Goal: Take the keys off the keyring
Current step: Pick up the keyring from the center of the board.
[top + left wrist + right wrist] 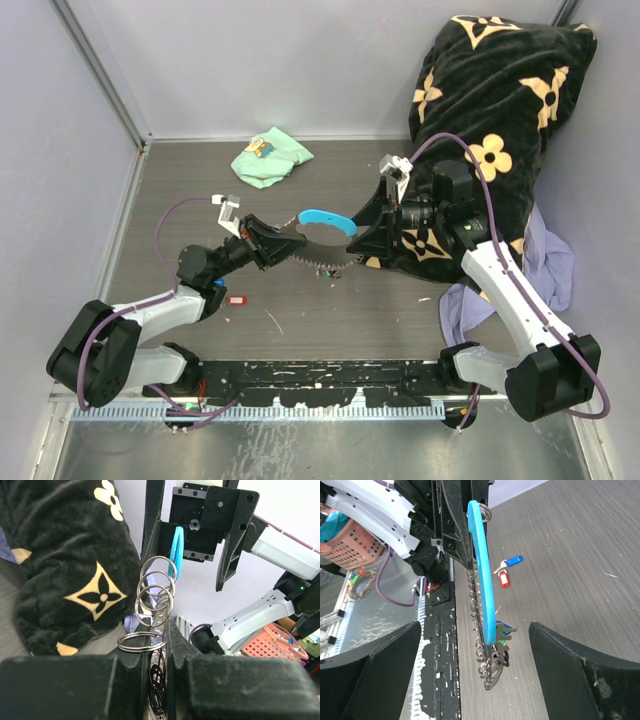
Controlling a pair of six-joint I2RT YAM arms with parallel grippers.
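The keyring hangs above the table between my two grippers. My left gripper (292,240) is shut on its flat dark plate, which has silvery rings (155,605) along the edge. The sky-blue fob (325,218) stretches from there toward my right gripper (362,228), which is open, its fingers wide on either side of the fob (482,565) without touching it. A few keys with blue and green tags (502,630) still hang from rings at the plate's low edge. A red-tagged key (236,299) and a blue-tagged key (218,283) lie loose on the table; both also show in the right wrist view (504,579).
A big black cushion with yellow flowers (500,110) fills the back right, just behind the right arm. A lavender cloth (550,270) lies under it. A mint-green cloth (270,155) lies at the back. Grey walls close in the table on three sides. An orange basket (272,640) stands off the table.
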